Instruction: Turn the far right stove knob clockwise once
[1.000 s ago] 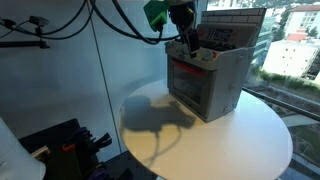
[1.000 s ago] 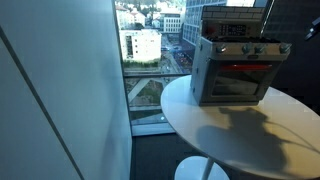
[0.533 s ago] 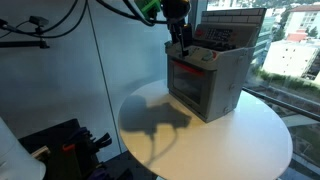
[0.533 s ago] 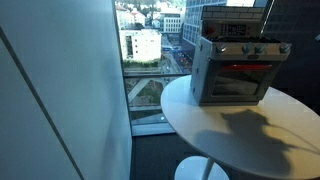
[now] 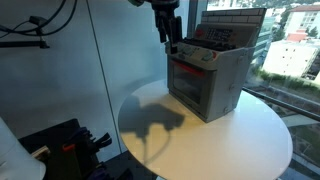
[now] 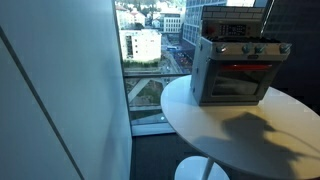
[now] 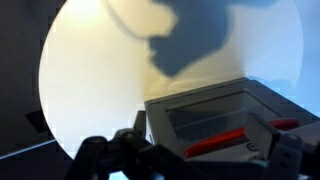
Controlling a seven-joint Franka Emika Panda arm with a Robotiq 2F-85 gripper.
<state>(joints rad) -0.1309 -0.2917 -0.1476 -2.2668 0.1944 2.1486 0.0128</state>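
Note:
The stove (image 5: 205,82) is a small grey toy oven with a dark front window and a red door handle, standing on the round white table (image 5: 250,140). It also shows in an exterior view (image 6: 235,75) with a row of knobs (image 6: 252,50) above the window. My gripper (image 5: 171,38) hangs in the air above and beside the stove's front top corner, not touching it. In the wrist view the open, empty gripper (image 7: 205,150) frames the stove's window and red handle (image 7: 215,140) below. The gripper is out of view in the exterior view that shows the knob row.
The table's edge (image 6: 190,135) drops off near a large window with city buildings (image 6: 145,45) behind it. Dark cables (image 5: 60,25) hang along the wall. Dark equipment (image 5: 60,150) sits on the floor beside the table.
My gripper has risen and moved away from the stove's knob panel, toward the wall side. Its shadow on the table has shifted. The stove has not moved.

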